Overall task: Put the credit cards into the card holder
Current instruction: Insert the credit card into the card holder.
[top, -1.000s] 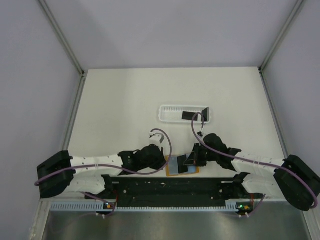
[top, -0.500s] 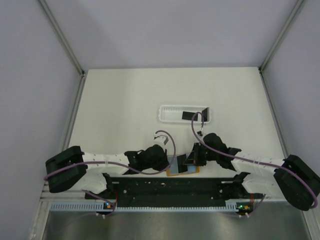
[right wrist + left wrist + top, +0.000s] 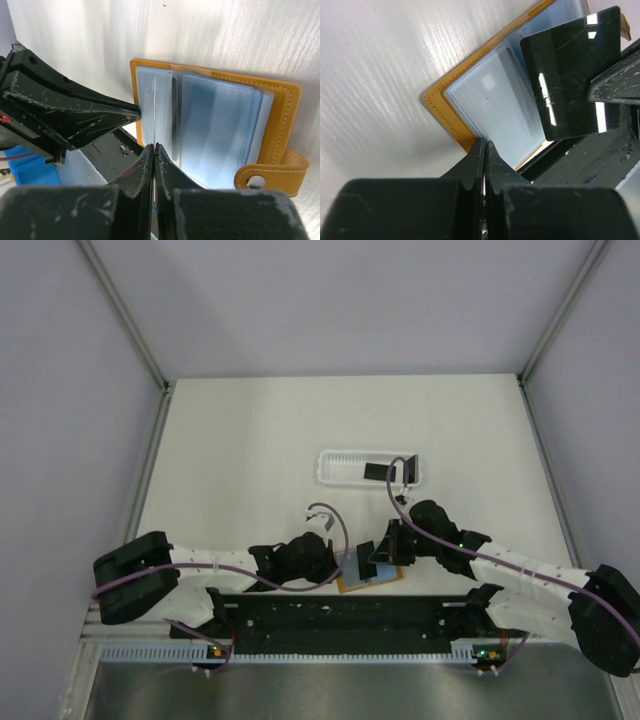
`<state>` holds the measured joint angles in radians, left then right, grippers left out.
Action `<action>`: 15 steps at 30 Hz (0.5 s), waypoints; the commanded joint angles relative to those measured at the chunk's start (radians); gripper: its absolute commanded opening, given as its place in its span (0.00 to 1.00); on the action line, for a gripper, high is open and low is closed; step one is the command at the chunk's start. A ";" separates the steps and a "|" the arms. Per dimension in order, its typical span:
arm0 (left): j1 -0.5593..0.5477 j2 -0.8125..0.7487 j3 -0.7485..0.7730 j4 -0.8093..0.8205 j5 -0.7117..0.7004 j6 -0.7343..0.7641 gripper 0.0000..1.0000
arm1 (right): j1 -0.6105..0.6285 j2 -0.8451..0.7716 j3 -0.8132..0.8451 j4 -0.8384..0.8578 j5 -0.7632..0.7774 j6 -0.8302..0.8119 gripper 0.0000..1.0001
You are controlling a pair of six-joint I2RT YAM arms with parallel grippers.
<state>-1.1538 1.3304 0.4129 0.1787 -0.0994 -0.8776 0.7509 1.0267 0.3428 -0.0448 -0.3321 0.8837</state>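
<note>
One glossy black credit card (image 3: 572, 80) in right claw (image 3: 154, 146); left claw (image 3: 485, 144) pinches open orange holder (image 3: 440, 106).

top: overhead, far | wrists: close, seemingly facing down | shared: card holder (image 3: 375, 578)

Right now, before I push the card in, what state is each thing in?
holder: open, flat on the table, blue sleeves showing.
tab: unsnapped.
card: gripped, hanging over the holder, not yet in a sleeve.
right gripper: shut on the card.
left gripper: shut, tips at the holder's edge.
tray: holds two dark cards, one flat, one tilted.
</note>
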 commanded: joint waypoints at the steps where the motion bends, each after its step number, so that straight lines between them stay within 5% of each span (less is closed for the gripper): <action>1: -0.001 -0.005 -0.031 -0.050 -0.011 -0.001 0.00 | 0.011 -0.031 0.058 -0.075 0.031 -0.077 0.00; 15: -0.001 -0.010 -0.028 -0.062 -0.019 0.000 0.00 | -0.088 0.004 0.091 -0.139 -0.113 -0.178 0.00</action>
<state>-1.1538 1.3281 0.4099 0.1806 -0.1020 -0.8879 0.6846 1.0164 0.3912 -0.1818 -0.3904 0.7452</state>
